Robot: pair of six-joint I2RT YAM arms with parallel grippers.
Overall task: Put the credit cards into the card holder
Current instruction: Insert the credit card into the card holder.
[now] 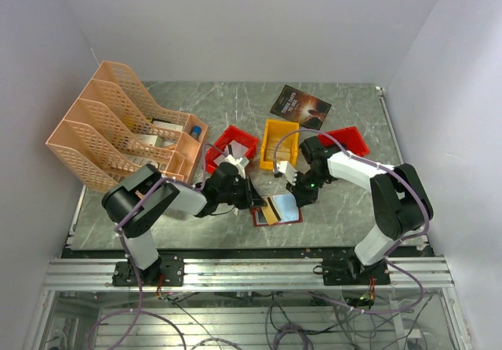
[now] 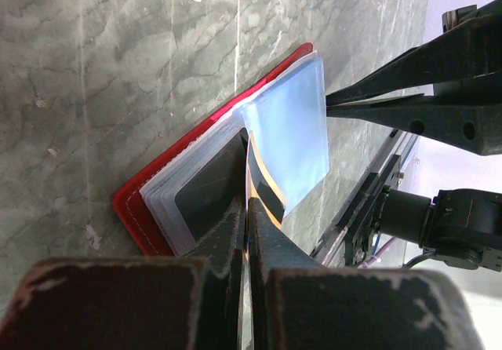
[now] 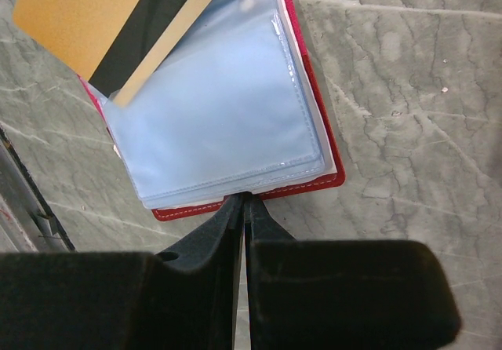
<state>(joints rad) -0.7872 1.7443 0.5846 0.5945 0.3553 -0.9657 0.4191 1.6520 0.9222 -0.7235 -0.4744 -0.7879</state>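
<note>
**Ana:** While both arms are reaching over the marbled table (image 1: 157, 232), what are you counting, biggest things first?

**Ben:** One peach file rack (image 1: 110, 130) is standing well out on the outer side of the left pincer (image 2: 248, 206). Three bins are sitting beyond the fingertips. The left red bin (image 1: 223, 138) is lying just past the left pincer. The yellow bin (image 1: 280, 134) is lying between the two arms. The right red bin (image 1: 351, 140) is lying behind the right pincer (image 3: 244, 199). One dark booklet (image 1: 300, 104) is lying farther off than all of them.

**Ana:** And the card holder (image 3: 235, 114)?

**Ben:** There is one, lying open on the table between the two pincers, with its pale blue pockets facing up.

**Ana:** How are the pincers doing?

**Ben:** Both are pinching tight. The left one is gripping one gold card (image 3: 78, 12) with a black stripe, and the card's far corner is poking into a blue pocket. The right one is nipping the edge of the card holder's pocket leaf, directly opposite.

**Ana:** Any more cards?

**Ben:** A dark rectangle is showing through a pocket beside the left fingers. I am not managing to tell whether it is a card.
</note>
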